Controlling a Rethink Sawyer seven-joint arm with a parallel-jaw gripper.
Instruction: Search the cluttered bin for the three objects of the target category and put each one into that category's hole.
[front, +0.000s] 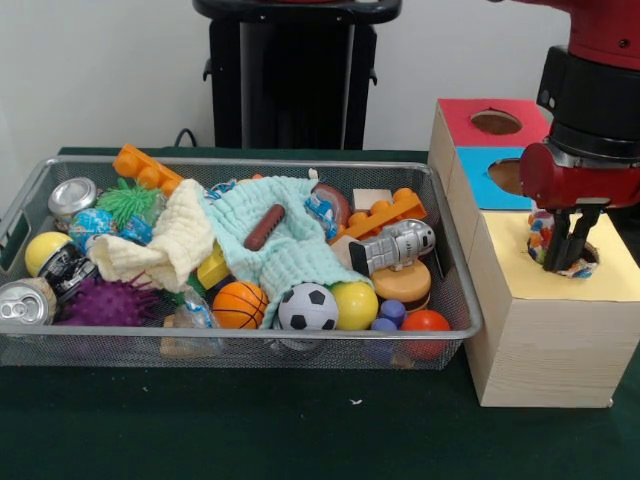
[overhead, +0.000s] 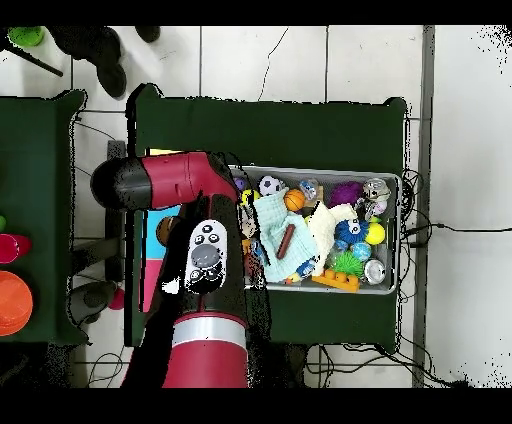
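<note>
The gripper (front: 568, 250) is reaching down into the hole of the yellow-topped wooden box (front: 545, 330), its fingers clenching a multicoloured crumpled packet (front: 543, 232) at the hole's rim. Beside the box, a wire mesh bin (front: 452, 300) is sitting on the green desk (front: 250, 425), crowded with balls, cans and cloths.

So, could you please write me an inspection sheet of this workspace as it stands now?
Surface: dark green table.
Job's things: wire bin; wooden box with red, blue and yellow tops, each with a hole.
Clutter: soccer ball, basketball, purple spiky ball, cans, cloths, orange bricks.
Grippers: gripper at the yellow hole, shut on a multicoloured packet.
Cables: black cable behind the bin.
Surroundings: white wall, tiled floor.
</note>
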